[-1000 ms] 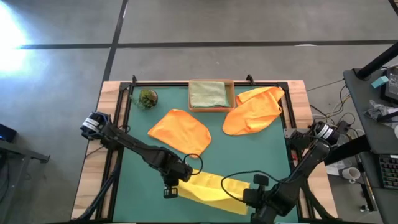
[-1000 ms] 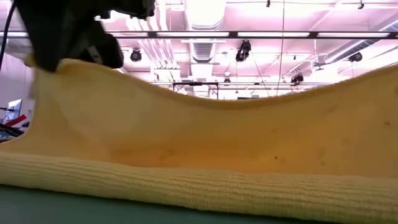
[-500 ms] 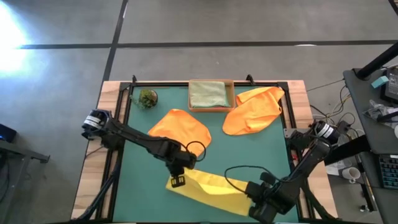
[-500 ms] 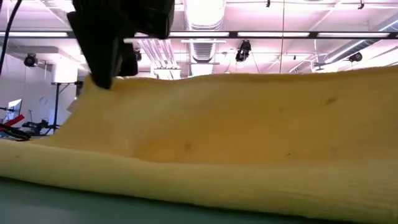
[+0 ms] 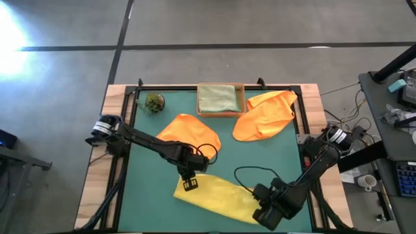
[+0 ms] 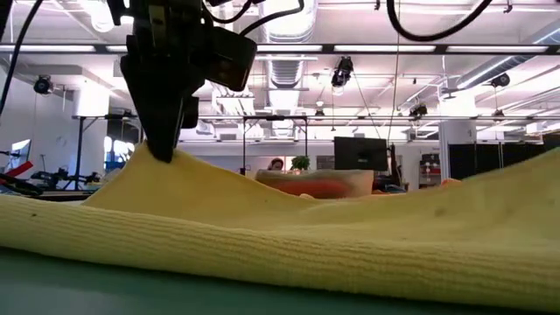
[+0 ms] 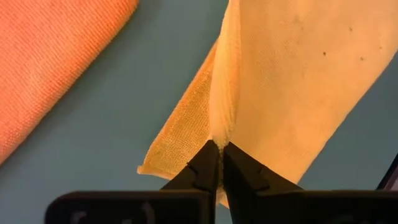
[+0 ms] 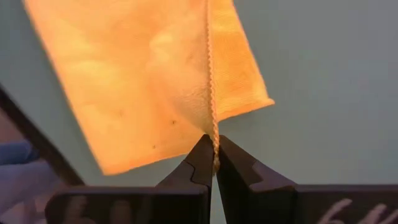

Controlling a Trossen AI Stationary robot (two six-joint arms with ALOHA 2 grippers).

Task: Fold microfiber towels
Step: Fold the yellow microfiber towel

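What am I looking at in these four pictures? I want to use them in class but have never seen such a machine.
It is a robot with two dark jointed arms working at a table covered by a green mat. One picture looks straight down from above, one looks level across the table top, and two come from small cameras on the arms' wrists.

On the mat lie a yellow towel near the front, two orange towels farther back, and a folded pale green towel in a shallow tan tray. A small green thing sits in the far left corner; I cannot tell what it is.

The left hand and the right hand are both shut, each pinching an edge of the yellow towel, as the wrist pictures show up close.
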